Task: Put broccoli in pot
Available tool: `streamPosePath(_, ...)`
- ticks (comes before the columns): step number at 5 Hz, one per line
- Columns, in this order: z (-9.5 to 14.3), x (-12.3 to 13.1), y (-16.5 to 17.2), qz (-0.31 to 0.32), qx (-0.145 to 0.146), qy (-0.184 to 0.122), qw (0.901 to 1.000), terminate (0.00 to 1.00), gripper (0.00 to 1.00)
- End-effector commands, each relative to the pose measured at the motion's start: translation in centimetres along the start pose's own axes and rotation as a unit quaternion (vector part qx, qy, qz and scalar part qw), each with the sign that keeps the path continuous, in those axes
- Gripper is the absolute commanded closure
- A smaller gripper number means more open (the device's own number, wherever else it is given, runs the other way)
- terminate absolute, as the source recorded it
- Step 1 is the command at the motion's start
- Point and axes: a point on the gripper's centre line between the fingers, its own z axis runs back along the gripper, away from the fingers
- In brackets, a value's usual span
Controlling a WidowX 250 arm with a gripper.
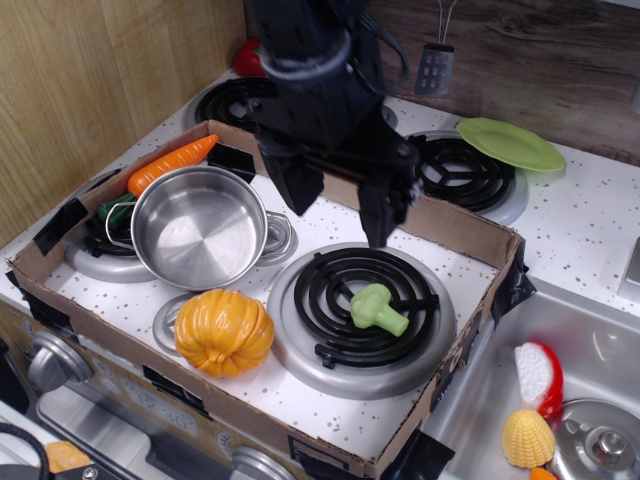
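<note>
The small light-green broccoli (pixel 377 309) lies on the black coil burner (pixel 361 300) at the front right of the cardboard tray. The shiny steel pot (pixel 198 227) stands empty at the tray's left, two loop handles at its sides. My black gripper (pixel 340 213) hangs open and empty above the tray's middle, its two fingers pointing down. It is above and a little behind-left of the broccoli, right of the pot.
An orange pumpkin (pixel 223 332) sits in front of the pot. An orange carrot (pixel 170 164) lies at the tray's back left. The cardboard walls (pixel 455 222) ring the tray. A green plate (pixel 510 144) rests on the back right burner. Toys and a lid (pixel 598 445) lie in the sink.
</note>
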Motion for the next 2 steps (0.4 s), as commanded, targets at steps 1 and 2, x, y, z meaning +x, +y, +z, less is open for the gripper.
streamPosePath(1,-1.5,0.2,-0.1,-0.012,0.017,0.012,0.9997,0.00,0.00)
streamPosePath(2,-3.1,0.4,-0.2,-0.011,0.016,0.021,0.9996,0.00,0.00)
